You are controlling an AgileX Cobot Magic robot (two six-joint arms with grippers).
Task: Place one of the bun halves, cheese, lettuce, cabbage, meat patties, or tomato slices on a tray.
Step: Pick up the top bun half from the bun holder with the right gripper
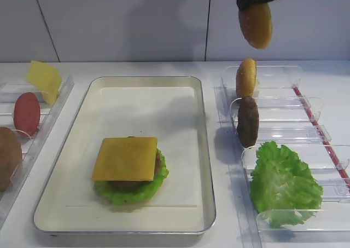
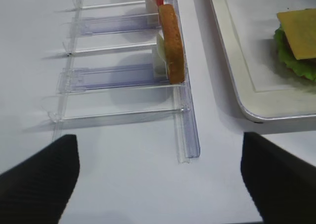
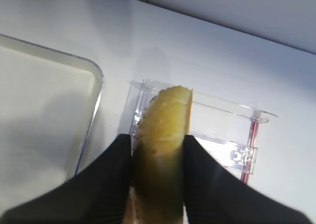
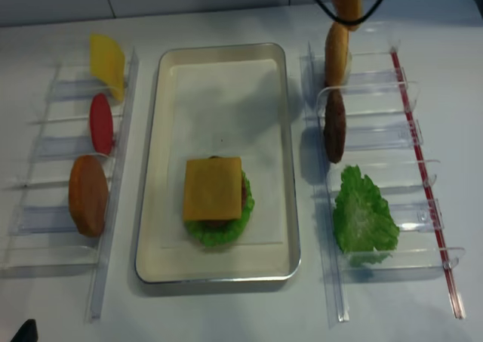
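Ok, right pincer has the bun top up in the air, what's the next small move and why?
Probably carry it left and forward toward the tray, over the stack. The right pincer is shut on the bun top, which hangs high above the right-hand bins, well off to the side of the cheese that tops the stack.

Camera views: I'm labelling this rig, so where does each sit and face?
Exterior high: front, angled down at tray; right gripper at top.
Realsense: overhead, facing down; same tray.
Right wrist: looks past fingers clamping bun half.
Left wrist: looks over open left gripper at bins, sharing the tray's cheese.
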